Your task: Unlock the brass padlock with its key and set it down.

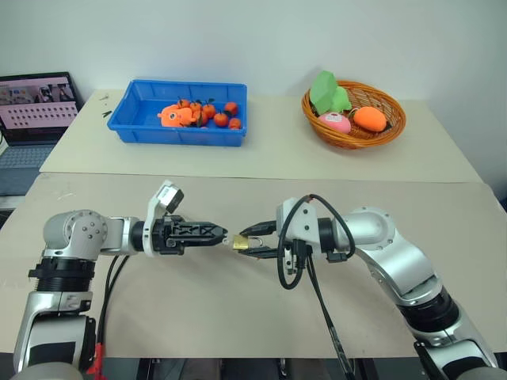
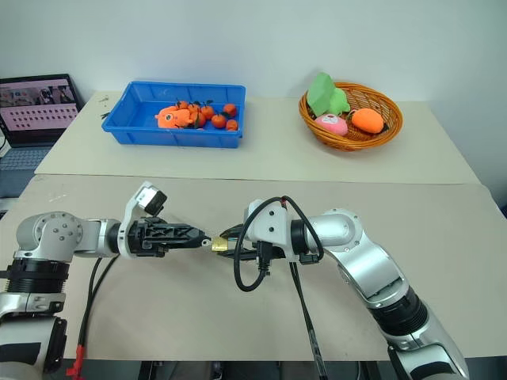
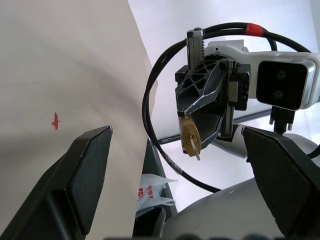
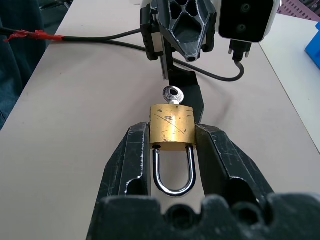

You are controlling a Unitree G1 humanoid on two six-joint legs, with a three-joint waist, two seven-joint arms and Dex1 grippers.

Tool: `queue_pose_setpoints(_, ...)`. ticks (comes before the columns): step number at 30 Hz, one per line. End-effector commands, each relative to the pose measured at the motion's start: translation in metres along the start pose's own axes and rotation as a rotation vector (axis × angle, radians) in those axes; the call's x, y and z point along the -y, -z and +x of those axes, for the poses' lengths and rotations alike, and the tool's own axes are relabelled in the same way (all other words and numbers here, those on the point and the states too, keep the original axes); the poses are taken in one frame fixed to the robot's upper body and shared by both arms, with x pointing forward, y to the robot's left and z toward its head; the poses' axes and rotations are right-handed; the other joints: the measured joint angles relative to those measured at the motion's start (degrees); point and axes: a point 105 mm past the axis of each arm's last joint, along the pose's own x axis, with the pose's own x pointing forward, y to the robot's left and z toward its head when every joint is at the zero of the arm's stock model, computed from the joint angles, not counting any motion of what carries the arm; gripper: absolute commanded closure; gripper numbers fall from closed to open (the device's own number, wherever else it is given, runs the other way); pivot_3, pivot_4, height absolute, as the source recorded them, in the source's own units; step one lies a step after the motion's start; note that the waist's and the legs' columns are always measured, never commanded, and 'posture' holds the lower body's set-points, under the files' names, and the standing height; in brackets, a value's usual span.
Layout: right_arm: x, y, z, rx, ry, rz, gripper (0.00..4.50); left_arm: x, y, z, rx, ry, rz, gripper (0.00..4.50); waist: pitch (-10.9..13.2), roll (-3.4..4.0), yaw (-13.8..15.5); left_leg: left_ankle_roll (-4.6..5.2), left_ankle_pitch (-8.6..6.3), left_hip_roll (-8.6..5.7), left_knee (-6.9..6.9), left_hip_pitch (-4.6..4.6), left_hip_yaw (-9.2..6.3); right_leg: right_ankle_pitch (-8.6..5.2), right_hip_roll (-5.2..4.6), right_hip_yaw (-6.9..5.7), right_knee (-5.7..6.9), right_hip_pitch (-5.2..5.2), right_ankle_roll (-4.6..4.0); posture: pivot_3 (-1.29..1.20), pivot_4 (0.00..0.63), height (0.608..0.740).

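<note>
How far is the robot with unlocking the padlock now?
Done: the small silver key sits in the brass padlock. In hand: the right gripper clamps the lock's body; the left gripper is open, off the key. Left: the silver shackle looks seated, so opening and setting down.

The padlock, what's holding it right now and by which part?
The right gripper holds the brass padlock by the sides of its body; the left gripper is open, holding nothing.

The brass padlock (image 4: 172, 126), scratched gold-yellow with a silver U-shaped shackle, is held above the bench, nearer its front edge, pinched between two black fingers. The key (image 4: 172, 94) sits in its keyhole.
</note>
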Motion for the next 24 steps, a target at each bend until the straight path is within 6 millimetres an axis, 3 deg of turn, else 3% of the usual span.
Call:
queue_pose_setpoints(1, 0.0002, -0.0111, -0.0011, 0.034, 0.007, -0.050, 3.57, 0.0079, 0.0037, 0.0058, -0.021, 0.038, 0.020, 0.03, 0.00, 0.00, 0.06, 0.00, 0.00, 0.00, 0.00, 0.00, 0.00, 0.00, 0.00, 0.00, 0.00, 0.00, 0.00, 0.00, 0.150, 0.740)
queue_pose_setpoints(15, 0.0003, -0.0090, 0.0002, 0.024, 0.015, -0.055, 3.57, 0.0078, 0.0008, 0.0124, 0.013, 0.056, -0.007, 0.03, 0.00, 0.00, 0.23, 0.00, 0.00, 0.00, 0.01, 0.00, -0.02, 0.00, 0.00, 0.00, 0.02, 0.00, 0.00, 0.00, 0.150, 0.740)
queue_pose_setpoints(18, 0.0006, -0.0089, 0.0004, 0.024, 0.016, -0.056, 3.57, 0.0091, 0.0012, 0.0125, 0.009, 0.060, -0.010, 0.76, 0.00, 0.00, 0.22, 0.00, 0.00, -0.01, 0.02, 0.00, -0.01, 0.00, 0.00, 0.00, 0.01, 0.01, 0.00, 0.00, 0.150, 0.740)
queue_pose_setpoints(24, 0.0007, -0.0090, 0.0005, 0.023, 0.016, -0.057, 3.57, 0.0106, 0.0025, 0.0146, -0.001, 0.065, -0.014, 3.07, 0.00, 0.00, 0.21, 0.00, 0.00, -0.01, 0.01, 0.00, -0.01, 0.00, 0.00, 0.00, 0.02, 0.00, 0.00, 0.00, 0.150, 0.740)
